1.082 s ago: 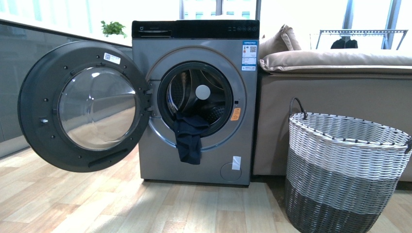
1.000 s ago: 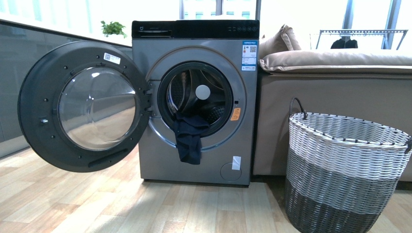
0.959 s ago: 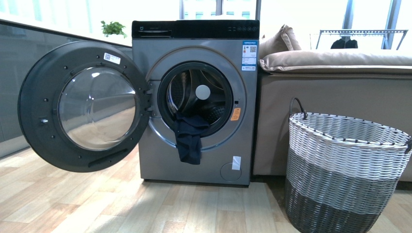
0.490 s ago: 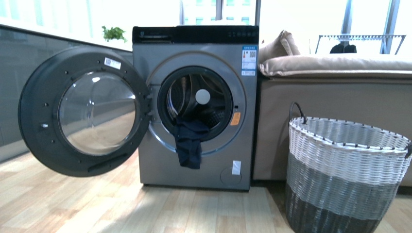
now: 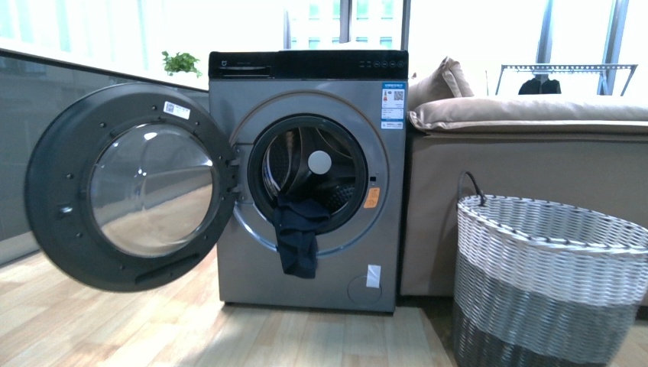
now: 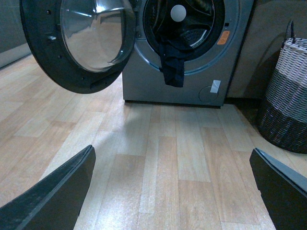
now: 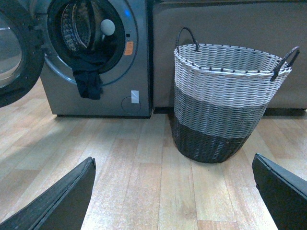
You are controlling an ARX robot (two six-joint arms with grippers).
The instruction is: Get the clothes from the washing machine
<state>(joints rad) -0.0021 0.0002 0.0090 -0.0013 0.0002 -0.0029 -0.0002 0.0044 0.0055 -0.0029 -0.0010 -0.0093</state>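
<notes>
The silver-grey washing machine (image 5: 306, 252) stands ahead with its round door (image 5: 130, 187) swung open to the left. The dark navy clothes (image 5: 296, 233) hang out of the drum mouth over its lower rim; they also show in the left wrist view (image 6: 172, 62) and the right wrist view (image 7: 88, 76). My left gripper (image 6: 172, 191) is open and empty above the wooden floor, well short of the machine (image 6: 192, 86). My right gripper (image 7: 175, 191) is open and empty, facing the machine (image 7: 139, 57) and the basket. Neither arm shows in the front view.
A grey-and-white woven basket (image 5: 546, 283) stands right of the machine, also in the right wrist view (image 7: 225, 100) and the left wrist view (image 6: 288, 96). A beige sofa (image 5: 527, 160) is behind it. Wooden floor (image 6: 168, 158) lies between me and the machine.
The front view has shifted: the machine, door and basket sit lower and look slightly larger than a second ago. The clothes hang as before.
</notes>
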